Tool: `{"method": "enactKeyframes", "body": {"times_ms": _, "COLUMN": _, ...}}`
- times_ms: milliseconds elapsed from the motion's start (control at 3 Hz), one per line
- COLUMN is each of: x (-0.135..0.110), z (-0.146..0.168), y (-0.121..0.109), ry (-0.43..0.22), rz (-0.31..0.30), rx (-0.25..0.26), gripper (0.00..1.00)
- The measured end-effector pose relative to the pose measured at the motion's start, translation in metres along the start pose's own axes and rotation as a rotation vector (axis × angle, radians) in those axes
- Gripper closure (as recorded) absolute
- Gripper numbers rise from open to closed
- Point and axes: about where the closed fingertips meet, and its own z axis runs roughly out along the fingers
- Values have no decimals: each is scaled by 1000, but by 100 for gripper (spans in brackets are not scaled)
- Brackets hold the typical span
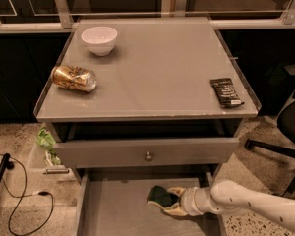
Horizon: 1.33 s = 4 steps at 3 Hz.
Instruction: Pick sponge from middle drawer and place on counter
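the gripper (168,201) sits low in the open middle drawer (118,211), below the counter (157,73)'s front edge and toward its right corner. its fingers are closed narrowly on the sponge (160,194). the sponge's dark green face shows, with a thin pale edge along its lower left side. its right end is buried between the pale fingers, and i cannot tell whether it touches the drawer floor or hangs just above it. the arm (258,208) runs out of the frame at the lower right. the middle drawer's front is cut off by the bottom of the frame, and its back is hidden under the upper drawer (113,153), which stands slightly out and has a small knob. on the counter, a bowl (99,39) stands near the back left corner, a can (73,78) lies on its side by the left edge, and a dark wrapper (226,92) lies by the right edge near the front corner, its print unreadable.
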Motion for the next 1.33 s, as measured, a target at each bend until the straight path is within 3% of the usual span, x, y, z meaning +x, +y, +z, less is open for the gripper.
{"method": "enactKeyframes", "body": {"times_ms": 667, "x": -14, "z": -11, "y": 12, "ry": -18, "rz": -28, "rx": 0, "gripper": 100}}
{"method": "enactKeyframes", "body": {"times_ms": 1000, "x": -44, "z": -39, "y": 33, "ry": -26, "rz": -81, "rx": 13, "gripper": 100}}
{"method": "enactKeyframes", "body": {"times_ms": 1333, "x": -78, "z": -87, "y": 56, "ry": -47, "rz": -155, "rx": 29, "gripper": 100}}
